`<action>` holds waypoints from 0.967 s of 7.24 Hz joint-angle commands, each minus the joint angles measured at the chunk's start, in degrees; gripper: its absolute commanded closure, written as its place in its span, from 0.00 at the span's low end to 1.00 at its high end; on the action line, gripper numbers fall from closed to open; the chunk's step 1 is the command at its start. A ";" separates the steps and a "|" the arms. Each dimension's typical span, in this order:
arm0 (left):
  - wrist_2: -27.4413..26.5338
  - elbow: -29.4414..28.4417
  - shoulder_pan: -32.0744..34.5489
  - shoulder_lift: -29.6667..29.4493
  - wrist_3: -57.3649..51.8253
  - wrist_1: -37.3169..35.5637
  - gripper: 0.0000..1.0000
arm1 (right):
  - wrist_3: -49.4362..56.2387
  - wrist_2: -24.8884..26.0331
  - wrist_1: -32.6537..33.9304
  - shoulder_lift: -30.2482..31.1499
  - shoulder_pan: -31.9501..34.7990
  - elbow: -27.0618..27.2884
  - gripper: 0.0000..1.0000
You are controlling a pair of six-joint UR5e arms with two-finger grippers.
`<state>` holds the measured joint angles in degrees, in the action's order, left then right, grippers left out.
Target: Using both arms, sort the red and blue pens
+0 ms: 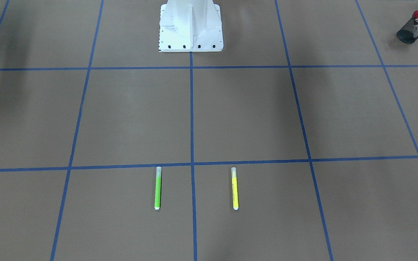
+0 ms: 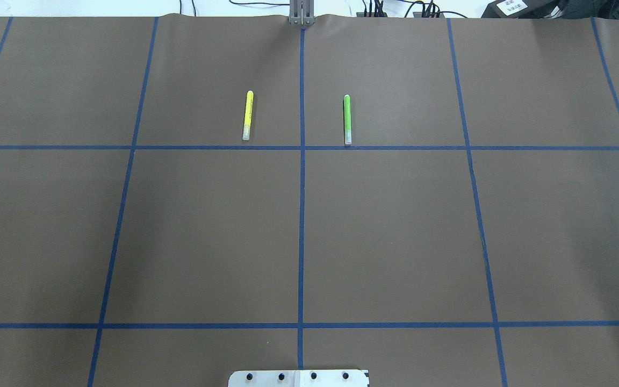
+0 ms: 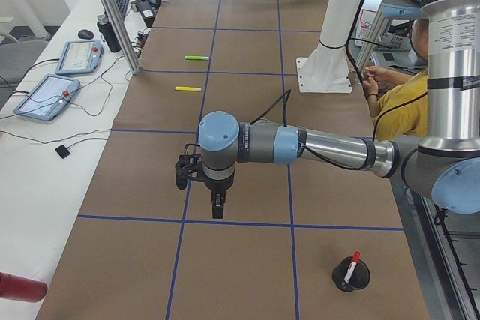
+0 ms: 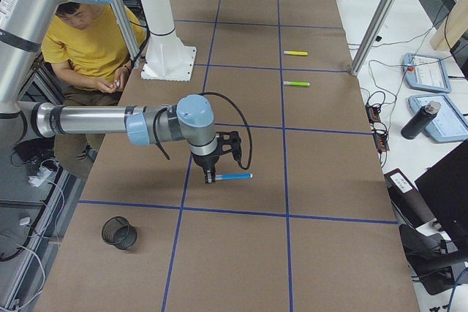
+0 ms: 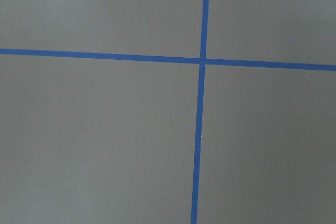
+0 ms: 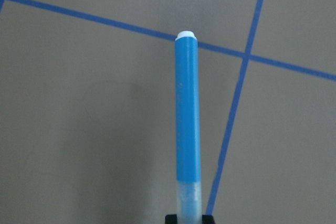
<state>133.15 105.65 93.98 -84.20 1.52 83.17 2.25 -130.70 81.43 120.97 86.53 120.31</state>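
Grey-capped end of blue highlighter clamped between right fingers; barrel juts level; left fingers: empty.

The blue highlighter ran out of the right wrist view at its grey cap, where only a black sliver of the right gripper showed. The left gripper was empty. The mesh cup hid the red marker's lower end.
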 commanded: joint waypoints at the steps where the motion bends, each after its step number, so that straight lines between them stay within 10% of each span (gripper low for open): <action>1: 0.09 0.09 -0.02 0.00 -0.02 0.42 0.00 | 4.87 -6.27 -0.04 10.91 10.61 0.19 1.00; 7: 0.09 0.17 -0.02 0.00 -0.11 0.51 0.00 | 4.60 -19.15 9.91 26.25 37.81 -8.18 1.00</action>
<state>133.24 105.81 93.96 -84.14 1.47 83.66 6.92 -148.95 85.21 146.82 120.81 112.69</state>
